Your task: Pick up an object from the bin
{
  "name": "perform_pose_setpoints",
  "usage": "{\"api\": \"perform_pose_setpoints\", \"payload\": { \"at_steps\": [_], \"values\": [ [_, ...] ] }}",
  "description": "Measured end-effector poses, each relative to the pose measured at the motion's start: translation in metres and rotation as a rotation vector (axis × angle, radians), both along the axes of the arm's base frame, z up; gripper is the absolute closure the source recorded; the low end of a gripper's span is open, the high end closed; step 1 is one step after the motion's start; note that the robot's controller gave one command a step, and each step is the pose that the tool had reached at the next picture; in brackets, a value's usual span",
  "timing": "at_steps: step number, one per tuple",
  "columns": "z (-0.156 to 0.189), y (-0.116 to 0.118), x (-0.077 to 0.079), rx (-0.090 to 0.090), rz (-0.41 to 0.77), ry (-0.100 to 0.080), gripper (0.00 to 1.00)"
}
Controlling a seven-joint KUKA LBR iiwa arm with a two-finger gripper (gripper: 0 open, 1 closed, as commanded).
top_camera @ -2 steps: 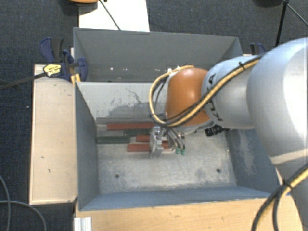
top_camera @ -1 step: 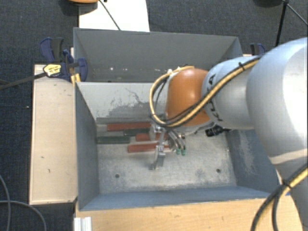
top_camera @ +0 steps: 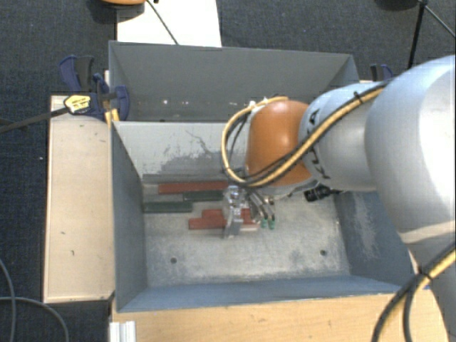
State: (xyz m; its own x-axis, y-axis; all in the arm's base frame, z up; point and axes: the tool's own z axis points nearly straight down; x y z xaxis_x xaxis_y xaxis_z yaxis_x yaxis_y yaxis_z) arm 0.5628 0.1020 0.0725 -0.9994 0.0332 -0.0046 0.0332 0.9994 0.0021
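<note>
My arm [top_camera: 399, 141] comes in from the right, its thick grey link sloping down toward the middle of the view. At the wrist I see the orange cover [top_camera: 274, 144], with yellow-and-black cables [top_camera: 228, 137] looping round its left side and running back along the arm. Below the cover, my tool [top_camera: 239, 216] points downward, its metal end low under the wrist.

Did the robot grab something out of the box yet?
Not yet. The gripper is down in the bin, right at a short reddish-brown block in the middle. That block lies flat on the floor, so nothing is lifted. Lifting it out is left. A longer reddish bar and a dark green bar behind it lie untouched.
</note>
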Motion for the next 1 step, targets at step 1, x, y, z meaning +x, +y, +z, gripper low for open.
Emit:
{"api": "perform_pose_setpoints", "payload": {
  "at_steps": [1],
  "values": [
    [0.0000, 0.0000, 0.0000, 0.000, -0.001, 0.000, 1.00]
  ]
}}
